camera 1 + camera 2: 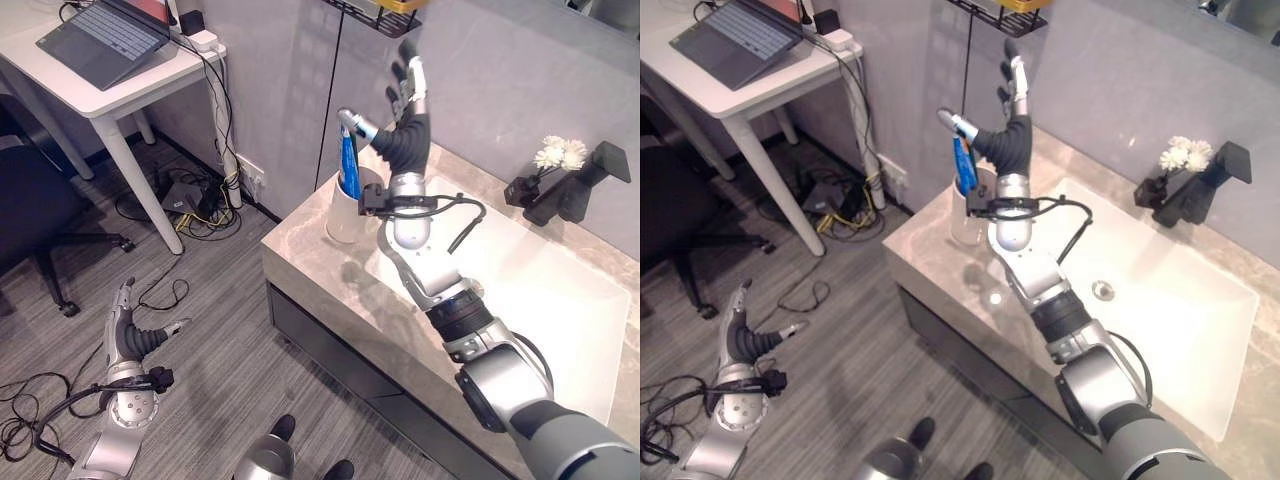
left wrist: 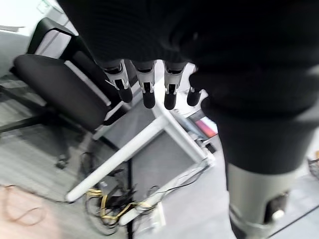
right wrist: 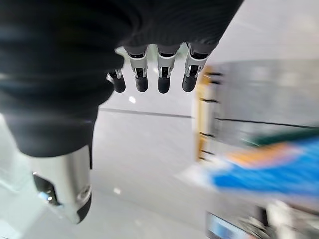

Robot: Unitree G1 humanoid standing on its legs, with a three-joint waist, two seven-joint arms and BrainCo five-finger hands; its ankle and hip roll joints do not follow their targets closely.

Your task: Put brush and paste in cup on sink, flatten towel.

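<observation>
right robot hand (image 1: 405,120): raised above the bench, just over and beside the cup, fingers straight and spread, pointing up; released, grasping nothing
left robot hand (image 1: 130,335): high over the floor, well apart from the bench, fingers relaxed, released, empty
cup (image 1: 345,215): white, upright on the stone bench (image 1: 330,275), at its left end, left of the sink
blue item (image 1: 349,165): stands in the cup, sticking up out of it, just beside the right thumb; cannot tell whether brush or paste
sink (image 1: 545,300): white basin set in the bench, right of the cup
faucet (image 1: 580,185): black, at the back of the sink
flowers (image 1: 560,153): white, in a small dark holder by the faucet
wire shelf (image 1: 375,15): black, on the wall above the cup
desk (image 1: 110,95): white, well left of the bench, laptop (image 1: 105,40) on it
chair (image 1: 25,215): black, on the floor beside the desk
towel: cannot tell where
</observation>
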